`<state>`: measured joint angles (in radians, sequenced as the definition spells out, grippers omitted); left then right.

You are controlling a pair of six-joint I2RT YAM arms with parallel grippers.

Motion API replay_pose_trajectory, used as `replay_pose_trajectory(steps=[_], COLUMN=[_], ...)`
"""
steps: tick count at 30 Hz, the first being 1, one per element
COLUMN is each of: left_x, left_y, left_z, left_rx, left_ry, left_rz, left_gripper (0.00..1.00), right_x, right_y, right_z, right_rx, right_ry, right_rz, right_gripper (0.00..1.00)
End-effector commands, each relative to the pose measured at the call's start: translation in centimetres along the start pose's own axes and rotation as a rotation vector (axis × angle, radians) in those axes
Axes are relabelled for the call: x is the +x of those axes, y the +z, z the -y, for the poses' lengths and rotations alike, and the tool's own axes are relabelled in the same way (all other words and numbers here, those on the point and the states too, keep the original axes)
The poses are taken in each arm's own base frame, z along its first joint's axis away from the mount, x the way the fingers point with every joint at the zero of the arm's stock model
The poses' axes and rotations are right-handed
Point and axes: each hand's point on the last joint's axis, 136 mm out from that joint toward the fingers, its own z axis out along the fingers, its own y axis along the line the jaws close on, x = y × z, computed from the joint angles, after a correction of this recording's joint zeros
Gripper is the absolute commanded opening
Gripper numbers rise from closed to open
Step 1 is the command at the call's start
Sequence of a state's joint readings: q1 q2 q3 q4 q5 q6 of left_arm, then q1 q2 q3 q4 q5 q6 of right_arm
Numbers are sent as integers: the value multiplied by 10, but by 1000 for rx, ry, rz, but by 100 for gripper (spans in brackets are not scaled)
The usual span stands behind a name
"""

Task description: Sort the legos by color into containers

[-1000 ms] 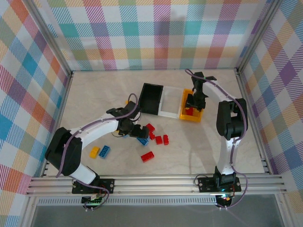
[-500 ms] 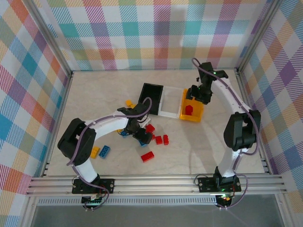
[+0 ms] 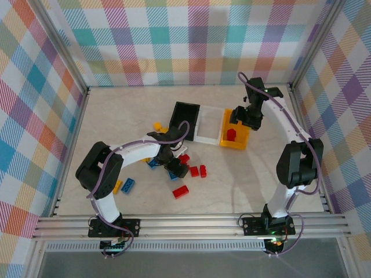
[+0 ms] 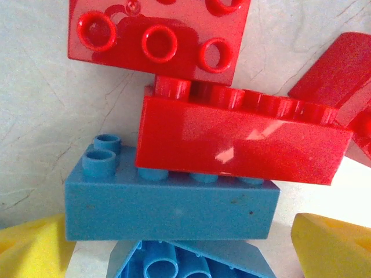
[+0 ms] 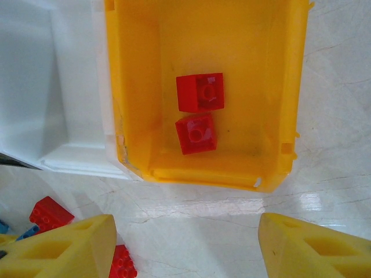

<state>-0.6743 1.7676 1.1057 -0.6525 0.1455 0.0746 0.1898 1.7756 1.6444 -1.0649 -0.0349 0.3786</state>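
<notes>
Legos (image 3: 180,191) strew marbled tabletop (image 3: 116,121); plaid walls (image 3: 185,40).

right jaws lifted from yellow bin (image 5: 136,69), left jaws nearer legos (image 4: 237,142)

ok so layout-wise: three bins stand in a row toward the back of the pale marbled tabletop (image 3: 116,116). The black rectangular plastic bin (image 3: 185,120) is on the left, the white translucent plastic bin (image 3: 208,124) in the middle and the yellow-orange plastic bin (image 3: 234,145) on the right, each right up against its neighbour. Two small red studded plastic bricks (image 5: 200,92) lie in the yellow-orange bin, one just in front of the other. A yellow plastic brick (image 3: 157,126) sits just left of the black bin. In front of the bins is a loose bunch, where a long red plastic brick (image 4: 237,139) presses against the back of a blue plastic brick (image 4: 168,202). Nearer the front lies a lone red brick (image 3: 181,191). Off to its left, a second blue brick (image 3: 128,185) and a second yellow brick (image 3: 117,186) sit side by side.
</notes>
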Motion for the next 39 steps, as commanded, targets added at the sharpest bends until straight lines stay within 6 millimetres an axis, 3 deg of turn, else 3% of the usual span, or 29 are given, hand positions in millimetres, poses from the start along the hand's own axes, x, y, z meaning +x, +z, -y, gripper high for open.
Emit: replay_pose_trajectory(steps=[1,11,22,30,39], left_x=[17,30,31,32,30], left_y=[0,-1,7,-3,-26], left_z=[6,12,7,1,-4], left_rx=[2,6,-26,-67,-113], left_ry=[5,-28,-115,-109,-130], left_rz=[-34,-63,-72,-69,-45], left_gripper=[95,93,74,57,59], right_x=[6,10,14,20,21], right_y=[9,21,21,25,29], right_z=[2,-3,-2,1,0], right_rx=[-7,-40,-44,-42,-52], right_ry=[23,63,66,68,66], right_rz=[-35,-62,-65,-72,-75], right_gripper=[67,68,67,66,65])
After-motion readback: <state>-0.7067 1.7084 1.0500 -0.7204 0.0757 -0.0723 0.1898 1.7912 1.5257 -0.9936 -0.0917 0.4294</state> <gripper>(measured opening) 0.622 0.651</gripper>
